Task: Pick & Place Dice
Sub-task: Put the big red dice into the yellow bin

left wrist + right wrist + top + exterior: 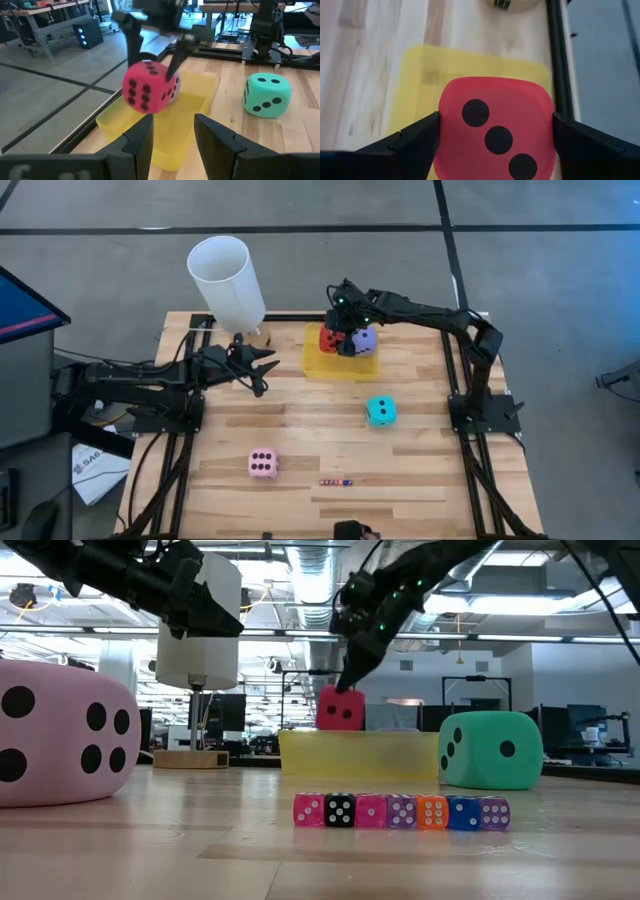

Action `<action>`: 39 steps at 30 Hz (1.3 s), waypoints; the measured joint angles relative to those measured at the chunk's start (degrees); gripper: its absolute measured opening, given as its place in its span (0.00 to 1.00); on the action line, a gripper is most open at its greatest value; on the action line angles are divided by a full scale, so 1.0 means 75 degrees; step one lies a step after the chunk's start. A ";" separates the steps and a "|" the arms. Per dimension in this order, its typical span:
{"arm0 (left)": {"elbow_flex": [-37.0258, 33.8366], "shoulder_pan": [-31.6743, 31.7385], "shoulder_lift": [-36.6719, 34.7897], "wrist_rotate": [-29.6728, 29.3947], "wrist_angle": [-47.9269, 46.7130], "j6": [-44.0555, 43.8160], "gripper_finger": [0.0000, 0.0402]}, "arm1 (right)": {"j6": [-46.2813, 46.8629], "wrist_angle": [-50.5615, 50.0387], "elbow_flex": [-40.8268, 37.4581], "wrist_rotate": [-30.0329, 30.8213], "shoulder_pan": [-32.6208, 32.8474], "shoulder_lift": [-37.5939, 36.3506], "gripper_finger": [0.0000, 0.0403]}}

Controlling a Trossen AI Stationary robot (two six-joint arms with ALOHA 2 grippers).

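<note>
Right hand [338, 332] clamped on red die [329, 338], held above yellow tray [318, 364] at worktop [300, 430] back edge; purple die [364, 339] in tray. Cyan die [380, 411] mid-right, pink die [263, 464] front-left. Left hand [262, 366] idle nr white lamp [228, 280], fingers part open, empty

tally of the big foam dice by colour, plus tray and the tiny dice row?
red die: 1, held by the right gripper over the tray
purple die: 1, in the tray
cyan die: 1, on the table
pink die: 1, on the table
yellow tray: 1
tiny dice: 7, in a row
Total: 12
</note>
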 joint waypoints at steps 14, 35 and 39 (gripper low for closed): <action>0.0000 0.0010 0.0000 -0.0001 0.0001 0.0000 0.33 | -0.0239 0.0122 0.0010 0.0065 -0.0291 0.0543 0.86; 0.0003 0.0160 0.2332 -0.0004 0.3244 0.0021 0.33 | -0.0259 0.0267 0.0011 0.0039 -0.0515 0.0554 0.86; 0.0003 0.0467 0.3330 -0.0003 0.4362 0.0051 0.32 | -0.0259 0.0262 0.0011 0.0039 -0.0509 0.0554 0.86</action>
